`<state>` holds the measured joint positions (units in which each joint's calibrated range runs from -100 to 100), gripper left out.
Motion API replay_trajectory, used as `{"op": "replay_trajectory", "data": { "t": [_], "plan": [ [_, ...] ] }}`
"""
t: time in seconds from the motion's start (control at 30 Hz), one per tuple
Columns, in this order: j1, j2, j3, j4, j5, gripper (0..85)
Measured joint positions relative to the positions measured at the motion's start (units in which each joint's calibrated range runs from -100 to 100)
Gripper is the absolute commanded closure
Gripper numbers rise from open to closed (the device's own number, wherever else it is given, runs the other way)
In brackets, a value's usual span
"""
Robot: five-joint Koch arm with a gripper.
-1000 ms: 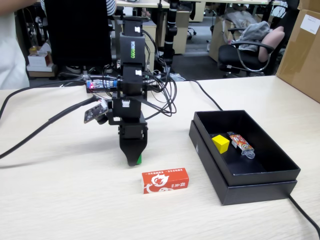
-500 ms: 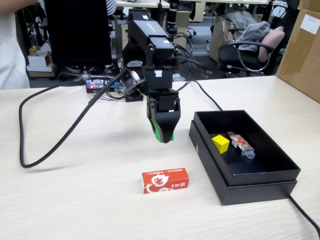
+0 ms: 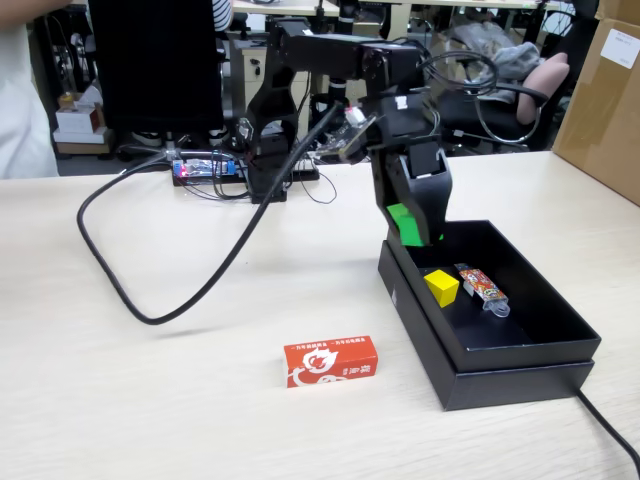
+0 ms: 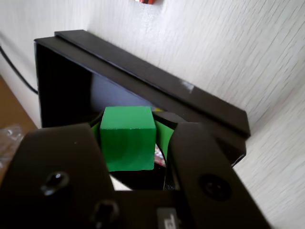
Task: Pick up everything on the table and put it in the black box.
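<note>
My gripper [image 3: 412, 226] is shut on a green cube [image 3: 404, 224] and holds it just above the far left corner of the black box [image 3: 548, 353]. In the wrist view the green cube [image 4: 127, 138] sits squeezed between my two black jaws at the gripper [image 4: 128, 136], with the box [image 4: 143, 71] below it. A yellow cube [image 3: 441, 287] and a red-and-white packet [image 3: 482, 285] lie inside the box. A red rectangular packet [image 3: 330, 361] lies on the table to the left of the box.
A thick black cable [image 3: 180, 290] loops over the table on the left. The arm's base [image 3: 268, 170] and a circuit board [image 3: 205, 167] stand at the back. A cardboard box [image 3: 605, 100] stands at the far right.
</note>
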<state>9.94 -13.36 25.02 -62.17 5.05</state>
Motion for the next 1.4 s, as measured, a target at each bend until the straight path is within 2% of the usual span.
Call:
{"op": "replay_trajectory", "data": {
  "t": [0.03, 0.33, 0.63, 0.77, 0.8, 1.17, 1.4],
  "plan": [
    [0.6, 0.0, 1.6, 0.0, 1.1, 75.1],
    [4.1, 6.2, 3.2, 0.0, 5.1, 75.1],
    [5.0, 17.4, 3.9, 0.0, 5.5, 74.2],
    [4.9, 18.1, 3.9, 0.0, 5.5, 52.7],
    [4.8, 18.2, 3.8, 0.0, 5.5, 50.9],
    [3.8, 16.6, 8.3, -1.8, 5.4, 47.1],
    [-0.6, 10.9, 13.5, -2.5, 4.3, 47.1]
  ]
}}
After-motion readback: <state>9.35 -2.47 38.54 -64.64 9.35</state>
